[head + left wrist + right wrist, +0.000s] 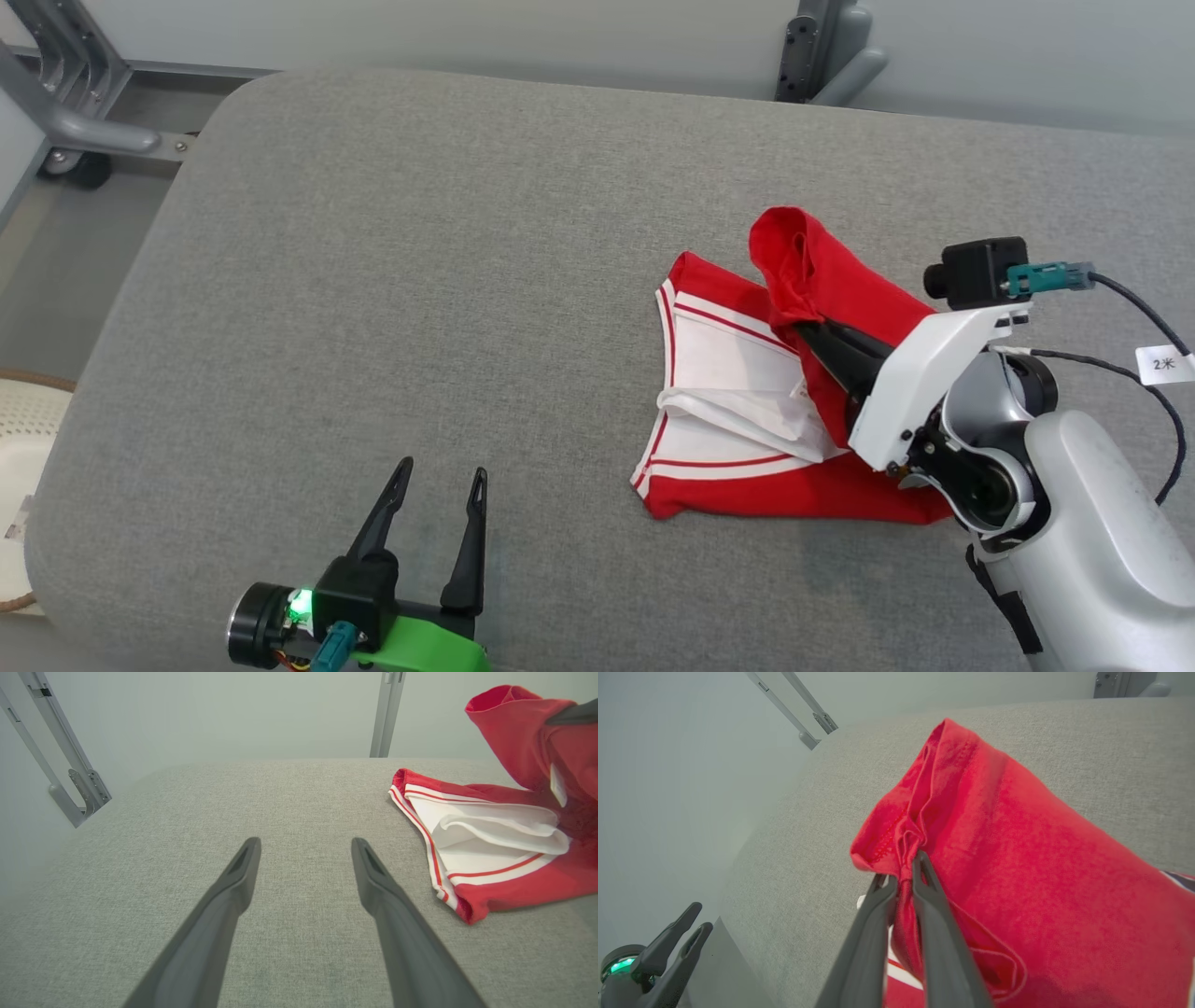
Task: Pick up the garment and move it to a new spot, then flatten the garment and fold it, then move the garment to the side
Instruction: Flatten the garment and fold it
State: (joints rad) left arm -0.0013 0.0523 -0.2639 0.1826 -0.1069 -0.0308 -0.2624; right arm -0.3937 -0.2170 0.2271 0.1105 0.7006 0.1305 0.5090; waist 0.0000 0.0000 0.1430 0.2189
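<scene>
Pinching a bunched red hem of the garment [1017, 858] with the right gripper [906, 865]. Pressed almost together, only gathered cloth between the dark fingers [936, 914]. Gripped at an edge, probably to fold that part over onto the rest. Raised off the surface at the pinch, with the red flap peaked up like a hood, open end toward the far side in the head view. Small white label [558, 786] showing inside the raised flap.

Lower part of the garment not lifted: lying on the grey cushioned surface [420, 280], right of centre. White panel with red stripes facing up, creased and doubled over itself, red band along the near edge.

Spread wide with nothing between, on the left gripper [442, 467]. Held low over bare cushion at the near left, well apart from the garment, tips pointing to the far side. Likely parked there to leave room for a one-arm fold.

Judged stage: folding under way, pick-up and flattening already done. The side move still to come. Plenty of bare cushion to the left for a landing place. Risk: thin pinch on a hem, possible slip from cloth dragging on cloth.

Further out: grey metal frame [103, 135] past the far left corner, pale woven item [19, 439] at the left edge, cable tag [1165, 364] off the right wrist.
</scene>
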